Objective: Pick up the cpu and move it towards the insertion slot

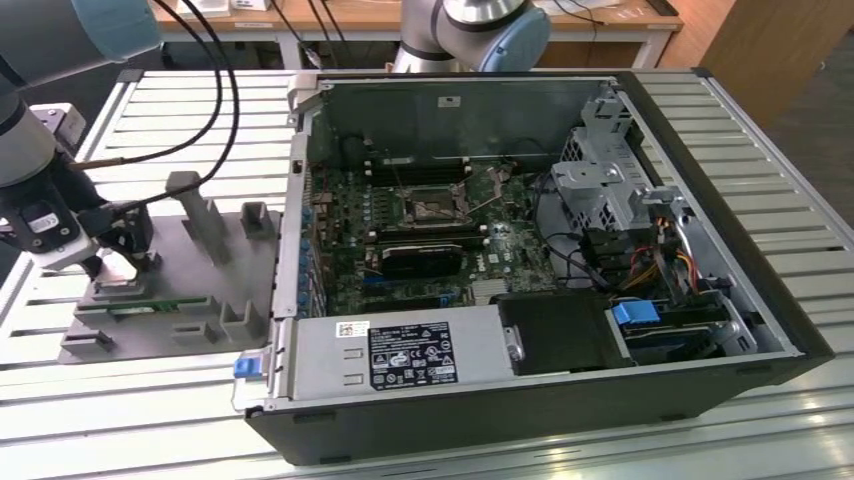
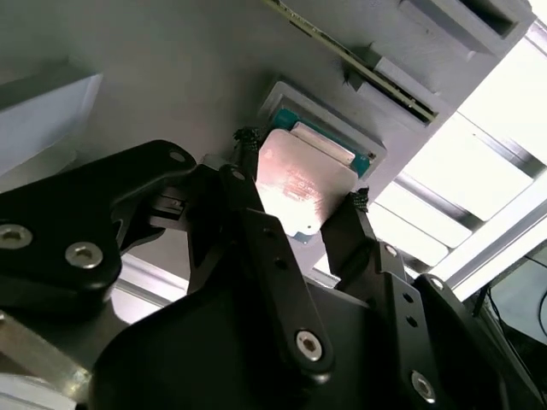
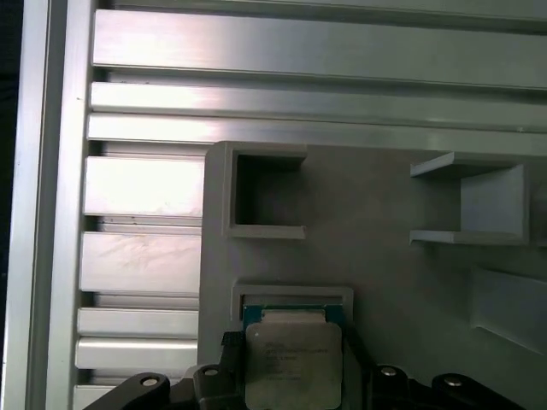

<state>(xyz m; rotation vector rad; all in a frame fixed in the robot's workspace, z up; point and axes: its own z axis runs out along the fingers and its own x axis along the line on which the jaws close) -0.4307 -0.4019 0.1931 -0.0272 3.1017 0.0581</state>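
Observation:
The cpu [image 2: 295, 184] is a flat silver square that sits between my two black fingertips [image 2: 248, 141], which stand at its opposite edges. It rests in a teal-rimmed square recess [image 2: 363, 158] in the grey fixture plate [image 1: 174, 290]. In the first wrist view the cpu [image 3: 291, 354] hides most of that recess [image 3: 291, 295]. My gripper [image 1: 127, 262] is at the exterior view's left, low over the plate and open around the chip. The insertion slot [image 1: 430, 208], a silver-framed socket with a dark centre, lies on the motherboard inside the open computer case, well to the exterior view's right of my gripper.
Grey upright fixture blocks [image 1: 200, 215] stand between my gripper and the case wall [image 1: 296, 200]. Inside the case are a glossy black block [image 1: 424, 260], a drive cage [image 1: 601, 190] and a power supply [image 1: 400, 360]. Black cables [image 1: 214, 80] trail above. A second arm's base [image 1: 474, 30] stands behind.

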